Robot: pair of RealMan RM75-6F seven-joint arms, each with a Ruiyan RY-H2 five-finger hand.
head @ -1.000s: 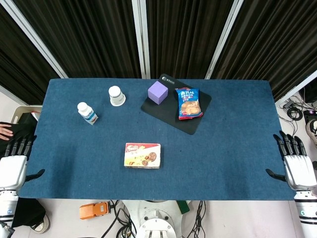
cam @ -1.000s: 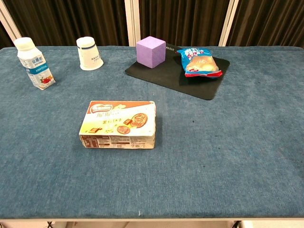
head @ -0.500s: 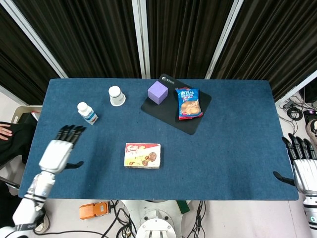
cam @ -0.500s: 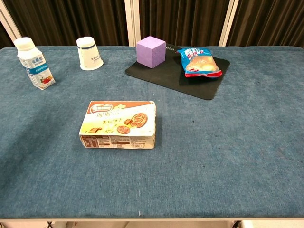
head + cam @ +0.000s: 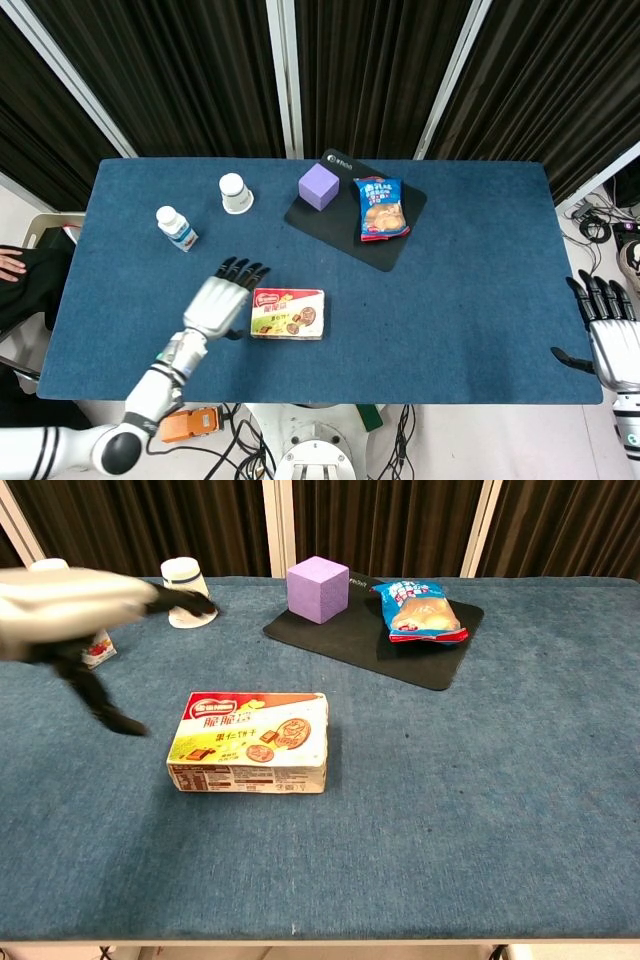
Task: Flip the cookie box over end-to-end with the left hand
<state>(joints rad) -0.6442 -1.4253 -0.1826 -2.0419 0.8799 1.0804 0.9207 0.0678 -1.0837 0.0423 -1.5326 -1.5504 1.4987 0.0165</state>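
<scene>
Swung inward since half a second ago, the white left hand [image 5: 219,303], black fingers spread and empty, hovers just left of the flat rectangular cardboard cookie box [image 5: 288,313]; the right hand [image 5: 610,342], well right of the box, is spread too.

Blue felt-covered table [image 5: 470,300] seen from above, dark curtains behind. Cookie box [image 5: 288,313] lies flat near the table's front edge, printed face up. Left hand [image 5: 218,303] hovers just left of the box, palm down, fingers spread and pointing away from the robot; whether it touches the box cannot be told. Behind and left of the box: small milk bottle [image 5: 176,228], and further back a white cup [image 5: 236,194] standing upside down. Behind and right of the box: black mat [image 5: 392,245] carrying a purple cube [image 5: 319,186] and a blue snack bag [image 5: 381,209]. Right hand [image 5: 608,337] far right of the box, off the table's edge, fingers spread, holding nothing.
</scene>
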